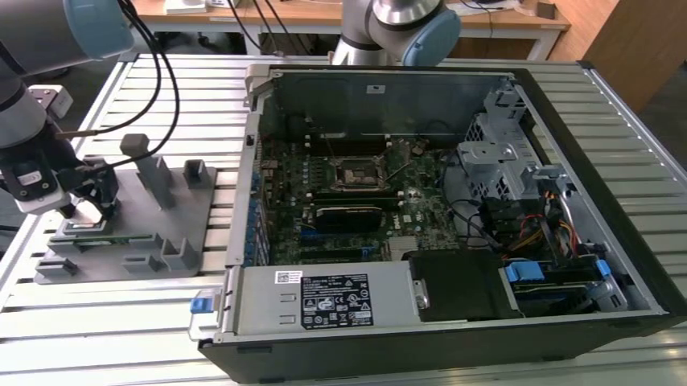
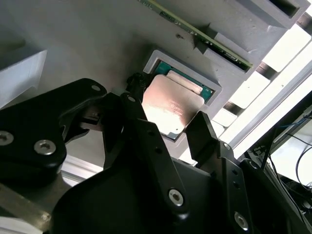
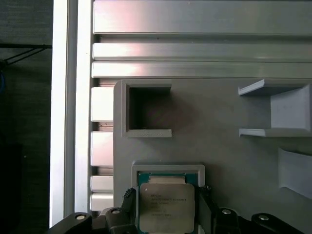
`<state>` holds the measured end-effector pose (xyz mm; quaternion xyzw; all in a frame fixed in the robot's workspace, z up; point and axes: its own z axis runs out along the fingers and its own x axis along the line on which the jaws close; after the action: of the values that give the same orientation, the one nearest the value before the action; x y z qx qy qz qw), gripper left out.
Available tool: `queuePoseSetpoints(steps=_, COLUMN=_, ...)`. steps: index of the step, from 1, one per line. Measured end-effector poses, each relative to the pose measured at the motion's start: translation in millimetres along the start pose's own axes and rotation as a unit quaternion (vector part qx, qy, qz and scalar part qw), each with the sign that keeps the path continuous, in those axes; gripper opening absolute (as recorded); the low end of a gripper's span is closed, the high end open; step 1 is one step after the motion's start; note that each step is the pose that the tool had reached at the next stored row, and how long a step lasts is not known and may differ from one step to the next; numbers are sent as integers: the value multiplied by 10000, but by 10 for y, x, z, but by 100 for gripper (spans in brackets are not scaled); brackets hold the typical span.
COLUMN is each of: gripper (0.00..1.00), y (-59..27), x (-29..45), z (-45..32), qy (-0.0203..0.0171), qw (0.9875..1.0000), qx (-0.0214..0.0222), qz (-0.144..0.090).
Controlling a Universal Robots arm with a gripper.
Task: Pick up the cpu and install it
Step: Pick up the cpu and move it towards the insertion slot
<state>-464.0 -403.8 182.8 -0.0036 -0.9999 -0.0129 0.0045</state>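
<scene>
On the exterior view's left, the gripper (image 1: 95,203) is down over a grey fixture tray (image 1: 156,233) on the slatted bench (image 1: 129,322). The cpu (image 3: 166,207) lies flat in a shallow square pocket of that tray, directly between the fingers (image 3: 128,195). One finger stands off each of two opposite edges, so the chip is centred under the wrist, not off to a side. The fingers are parted to about the chip's width and hold nothing yet. From the second wrist view they seem just beside its edges, though light contact cannot be ruled out there. A green memory stick (image 2: 195,31) lies near the pocket, apart from it. On the exterior view's right stands the open computer case (image 1: 628,265), its socket (image 1: 355,173) on the motherboard (image 1: 419,201), well apart from the chip.
</scene>
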Motion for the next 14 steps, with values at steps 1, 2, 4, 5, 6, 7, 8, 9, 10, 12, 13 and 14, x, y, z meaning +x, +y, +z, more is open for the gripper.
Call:
queuePoseSetpoints(steps=1, gripper=61, y=0, x=0, z=-4, qy=1, qw=10000, qx=1, qz=0)
queuePoseSetpoints(steps=2, gripper=61, y=0, x=0, z=-8, qy=1, qw=10000, qx=1, qz=0)
queuePoseSetpoints(steps=4, gripper=61, y=0, x=0, z=-11, qy=0, qw=10000, qx=0, qz=0)
queuePoseSetpoints(steps=5, gripper=61, y=0, x=0, z=-12, qy=-1, qw=10000, qx=0, qz=0)
queuePoseSetpoints(steps=6, gripper=61, y=0, x=0, z=-16, qy=1, qw=10000, qx=1, qz=0)
queuePoseSetpoints(steps=7, gripper=61, y=0, x=0, z=-17, qy=0, qw=10000, qx=0, qz=0)
queuePoseSetpoints(steps=8, gripper=61, y=0, x=0, z=-18, qy=0, qw=10000, qx=0, qz=0)
queuePoseSetpoints(steps=9, gripper=60, y=0, x=1, z=-19, qy=0, qw=10000, qx=0, qz=0)
queuePoseSetpoints(steps=10, gripper=60, y=0, x=1, z=-20, qy=1, qw=10000, qx=1, qz=0)
queuePoseSetpoints(steps=12, gripper=54, y=0, x=1, z=-20, qy=1, qw=10000, qx=0, qz=0)
queuePoseSetpoints(steps=13, gripper=54, y=0, x=1, z=-20, qy=1, qw=10000, qx=0, qz=0)
queuePoseSetpoints(steps=14, gripper=54, y=0, x=1, z=-25, qy=1, qw=10000, qx=0, qz=0)
